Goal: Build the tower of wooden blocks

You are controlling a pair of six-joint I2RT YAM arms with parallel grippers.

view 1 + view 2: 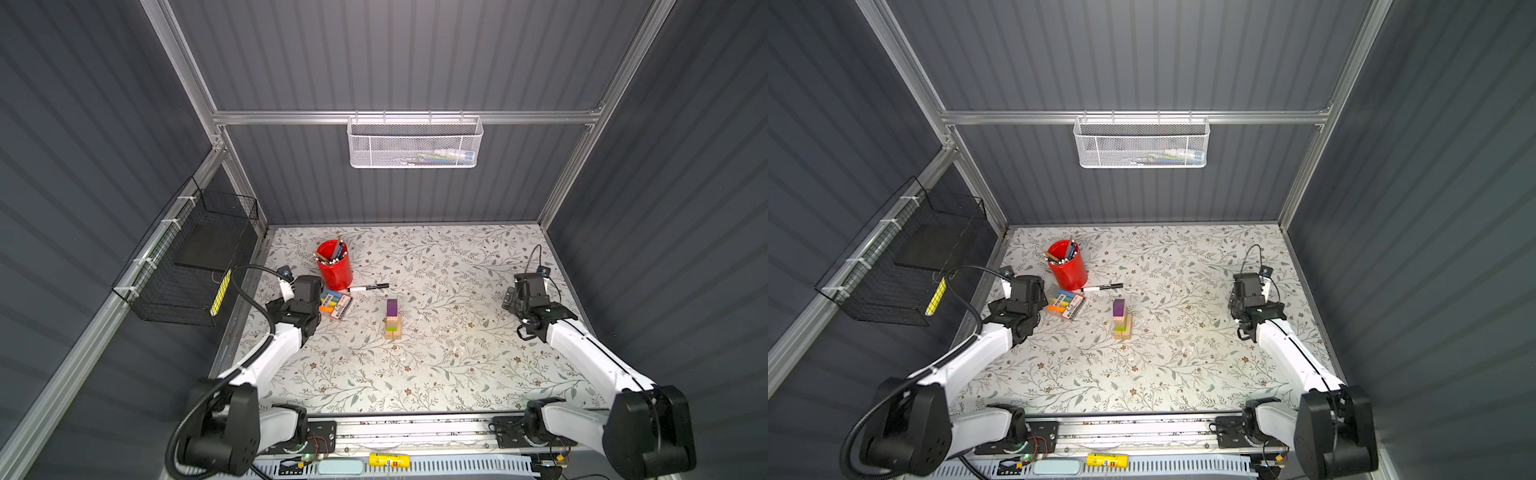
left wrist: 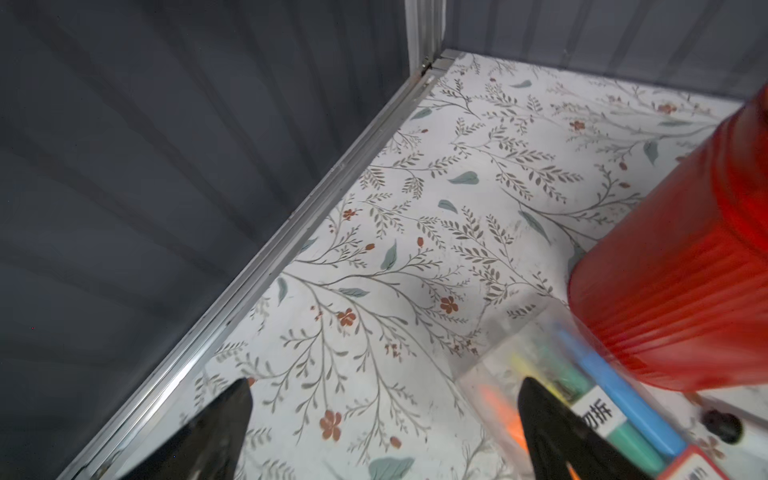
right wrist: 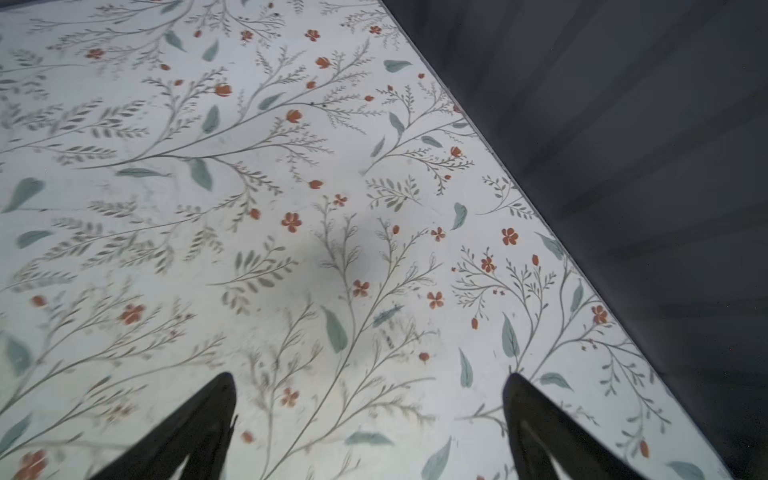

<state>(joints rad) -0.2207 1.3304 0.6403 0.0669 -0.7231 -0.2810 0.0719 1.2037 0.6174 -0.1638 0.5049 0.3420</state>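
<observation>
Clearly "勿拆" on highlighter packet

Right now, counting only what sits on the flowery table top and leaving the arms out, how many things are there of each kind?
Red cup of pens: 1
Loose black marker: 1
Packet of highlighters: 1
Block tower: 1
Total: 4
</observation>
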